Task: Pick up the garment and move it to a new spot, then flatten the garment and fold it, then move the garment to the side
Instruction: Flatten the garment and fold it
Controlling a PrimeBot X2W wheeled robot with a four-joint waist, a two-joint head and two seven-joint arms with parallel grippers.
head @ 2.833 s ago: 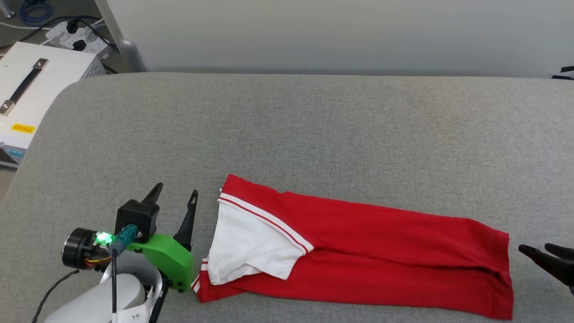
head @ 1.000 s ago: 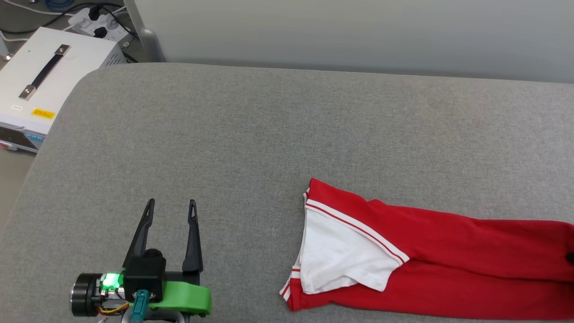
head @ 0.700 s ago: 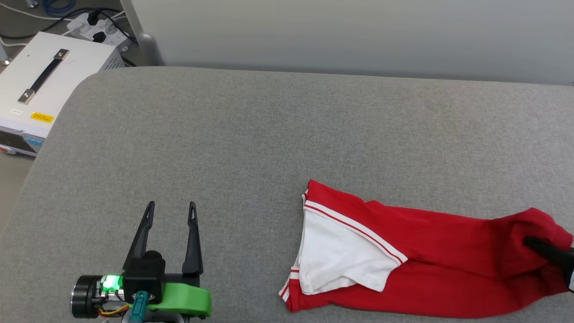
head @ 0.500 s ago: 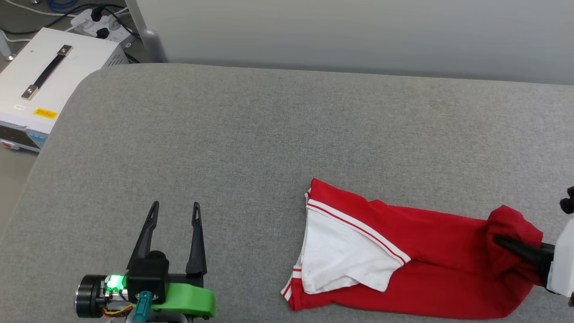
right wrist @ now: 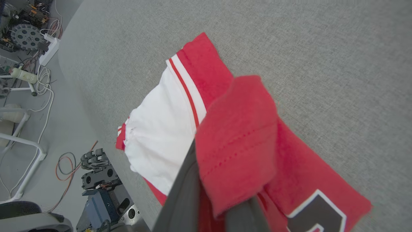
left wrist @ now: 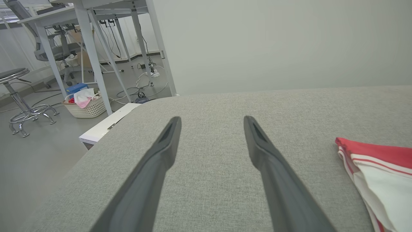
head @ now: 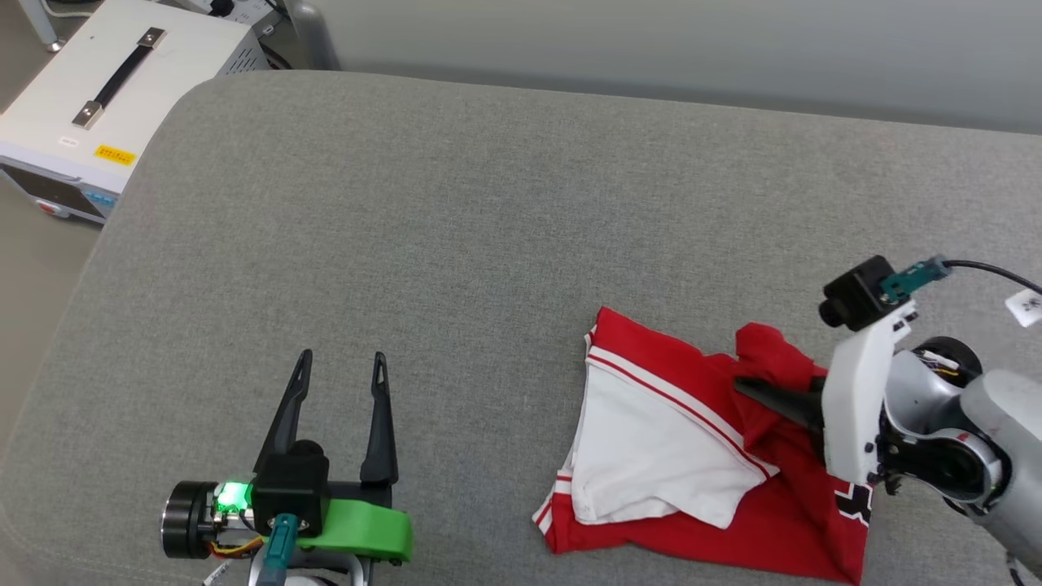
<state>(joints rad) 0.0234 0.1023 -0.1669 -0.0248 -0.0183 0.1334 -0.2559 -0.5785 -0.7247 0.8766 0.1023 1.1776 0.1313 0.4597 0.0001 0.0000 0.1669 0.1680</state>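
Your garment lies front right on the pad; left gripper well to its left, right gripper at its right end, box beyond the pad's back-left corner.

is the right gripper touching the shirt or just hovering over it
Touching. The right wrist view shows the right gripper shut on the garment, a red fold pinched between its dark fingers and draped over them.

Bright even indoor light, soft faint shadows, no glare, wide-angle bending in wrist views
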